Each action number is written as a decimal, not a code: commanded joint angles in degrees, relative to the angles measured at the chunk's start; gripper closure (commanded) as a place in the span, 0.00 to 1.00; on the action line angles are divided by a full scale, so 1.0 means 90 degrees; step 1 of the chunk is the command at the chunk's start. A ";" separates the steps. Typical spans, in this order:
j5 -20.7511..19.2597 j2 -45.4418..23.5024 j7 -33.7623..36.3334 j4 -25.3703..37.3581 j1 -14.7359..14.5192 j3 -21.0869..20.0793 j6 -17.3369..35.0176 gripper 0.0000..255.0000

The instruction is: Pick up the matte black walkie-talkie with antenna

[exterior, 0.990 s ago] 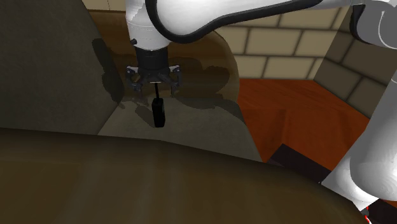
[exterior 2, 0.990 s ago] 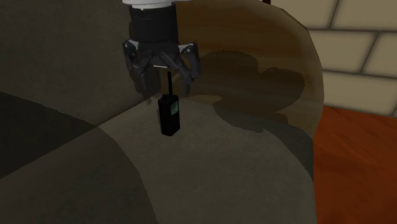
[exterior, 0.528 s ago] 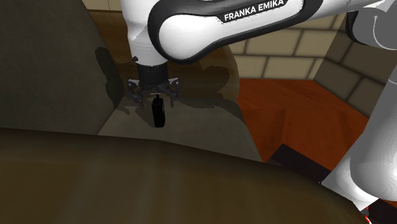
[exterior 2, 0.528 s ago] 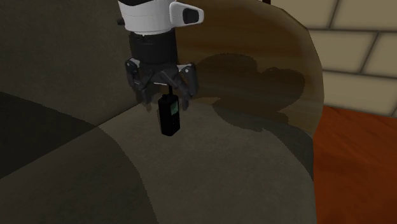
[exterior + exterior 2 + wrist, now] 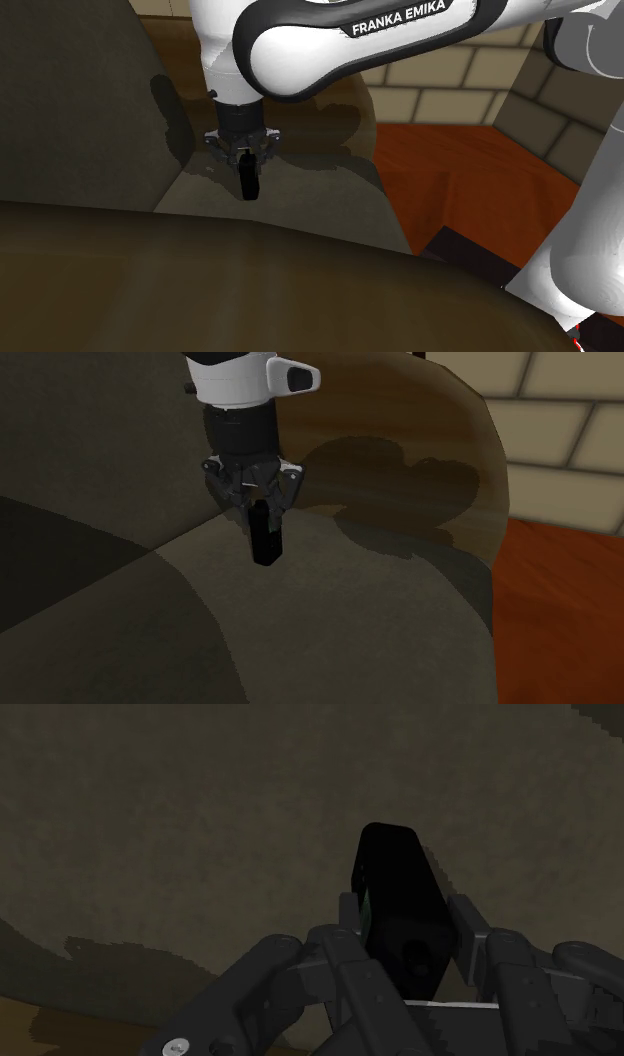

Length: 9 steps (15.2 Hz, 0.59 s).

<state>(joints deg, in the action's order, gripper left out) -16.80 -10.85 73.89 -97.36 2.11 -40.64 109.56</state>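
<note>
In the shoulder view a broad, rounded dark brown sofa edge point(image 5: 250, 290) is seen nearest. Beyond it lies the dull olive-grey seat cushion point(image 5: 310, 215). The matte black, slab-shaped walkie-talkie point(image 5: 250, 185) is stood upright on the rear part of this cushion, close to the corner where the dark back cushion point(image 5: 70, 110) and the rounded brown armrest point(image 5: 340, 110) meet. Its upper part is clasped between the narrowed fingers of the all-black tool point(image 5: 247, 165), which is hung straight down from the white arm point(image 5: 320, 40). In the wrist view the walkie-talkie point(image 5: 395, 874) is flanked closely on both sides by the tool point(image 5: 405, 929). Farther off, a red-brown floor point(image 5: 460, 160) and a tan brick wall point(image 5: 450, 70) are seen.
</note>
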 commanded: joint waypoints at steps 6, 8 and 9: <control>0.0041 0.0027 -0.0054 0.0216 -0.0008 -0.0014 -0.0237 1.00; 0.0057 0.0033 -0.0085 0.0380 -0.0019 -0.0022 -0.0402 1.00; 0.0062 0.0032 -0.0099 0.0465 -0.0026 -0.0026 -0.0486 1.00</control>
<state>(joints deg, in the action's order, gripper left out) -16.50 -10.91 73.15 -93.52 1.85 -40.80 105.81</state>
